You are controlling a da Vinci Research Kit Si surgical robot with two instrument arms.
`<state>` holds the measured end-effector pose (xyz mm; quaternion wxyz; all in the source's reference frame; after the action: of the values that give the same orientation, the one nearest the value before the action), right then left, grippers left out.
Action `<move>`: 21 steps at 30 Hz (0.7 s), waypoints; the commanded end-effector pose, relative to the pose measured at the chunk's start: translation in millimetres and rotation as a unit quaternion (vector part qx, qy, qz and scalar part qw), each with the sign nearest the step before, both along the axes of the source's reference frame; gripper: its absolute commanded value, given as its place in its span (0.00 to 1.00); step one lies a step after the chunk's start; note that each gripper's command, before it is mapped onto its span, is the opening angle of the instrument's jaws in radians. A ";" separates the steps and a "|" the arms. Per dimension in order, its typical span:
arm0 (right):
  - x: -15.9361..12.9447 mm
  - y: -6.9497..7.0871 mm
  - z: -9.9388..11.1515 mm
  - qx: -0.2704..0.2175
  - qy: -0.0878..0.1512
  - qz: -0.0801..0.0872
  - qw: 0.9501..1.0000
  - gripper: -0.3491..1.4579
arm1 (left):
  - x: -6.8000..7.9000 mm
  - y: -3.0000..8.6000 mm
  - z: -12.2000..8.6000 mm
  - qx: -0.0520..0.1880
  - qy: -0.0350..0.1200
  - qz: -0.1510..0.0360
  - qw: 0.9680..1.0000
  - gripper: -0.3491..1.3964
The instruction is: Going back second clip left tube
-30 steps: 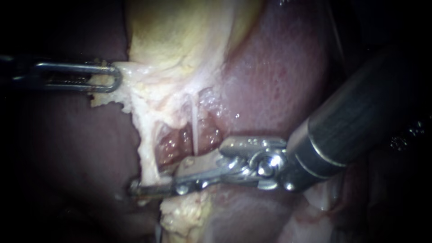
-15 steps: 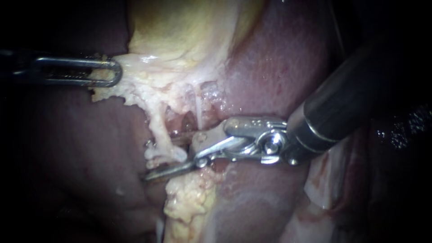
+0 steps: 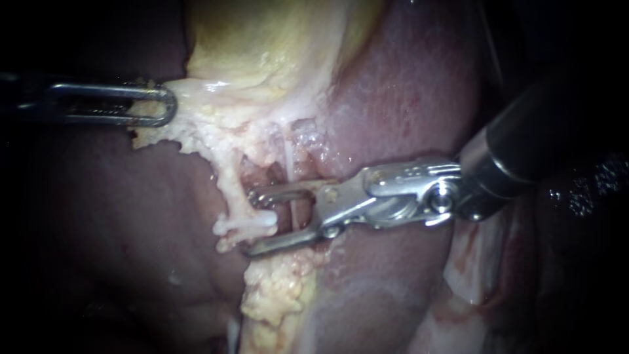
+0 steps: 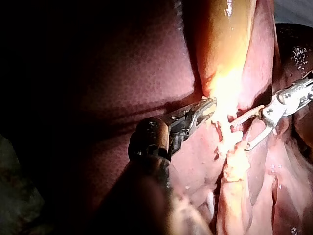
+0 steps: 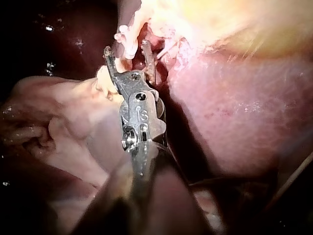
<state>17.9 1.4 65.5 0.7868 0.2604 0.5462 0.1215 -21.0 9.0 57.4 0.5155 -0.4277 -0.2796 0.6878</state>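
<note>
right instrument (image 3: 251, 223) end effector: spread wide, straddling white clip (image 3: 239, 226) on left tube (image 3: 230, 187), contact unclear | left instrument (image 3: 170, 105) end effector: pinching pale edge of gallbladder (image 3: 262, 59)

Endoscope light falls brightest on the gallbladder (image 3: 262, 39) and glints off the right instrument (image 3: 250, 223), while the liver (image 3: 118, 216) sinks into shadow toward the dark edges; in the left wrist view, glare washes out the gallbladder ahead of the left instrument (image 4: 208, 105)
</note>
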 end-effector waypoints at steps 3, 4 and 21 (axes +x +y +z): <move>-2.2 0.1 -0.9 -0.009 0.000 0.003 1.000 0.47 | 0.0 0.0 0.0 0.000 0.000 0.000 1.000 0.00; -2.9 0.2 -1.3 -0.016 0.002 0.000 1.000 0.47 | 0.0 0.0 0.0 0.000 0.000 0.000 1.000 0.00; -13.6 3.7 -8.5 -0.097 -0.013 -0.005 0.995 0.47 | -0.2 0.0 0.0 0.000 0.000 0.000 1.000 0.00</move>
<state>4.3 5.1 57.0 0.8160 0.1834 0.5440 0.0676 -21.2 9.0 57.3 0.5151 -0.4284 -0.2799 0.6876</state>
